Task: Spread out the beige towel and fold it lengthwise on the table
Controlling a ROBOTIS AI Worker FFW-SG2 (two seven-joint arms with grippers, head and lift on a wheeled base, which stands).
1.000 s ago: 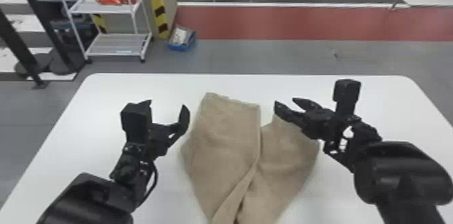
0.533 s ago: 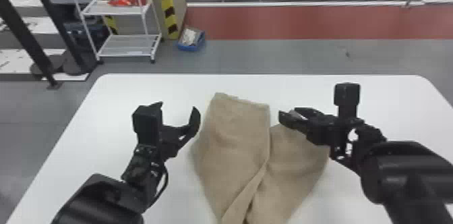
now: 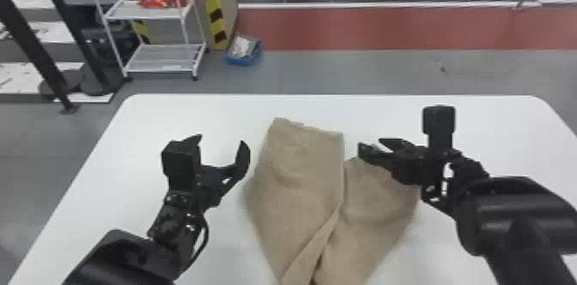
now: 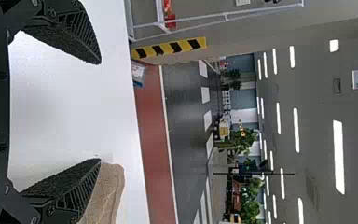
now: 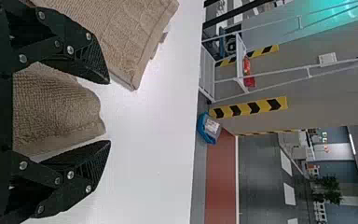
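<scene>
Beige towel on worktop in two skewed flaps, spreading looks partial, lengthwise fold pending; left end effector and right end effector both released, empty.

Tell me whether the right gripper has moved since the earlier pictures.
Yes. In the head view, the right gripper has moved down, closer to the table.

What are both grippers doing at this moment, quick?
Left gripper: open, empty, beside the beige towel.
Right gripper: open, holding nothing, at the towel's right part.
</scene>
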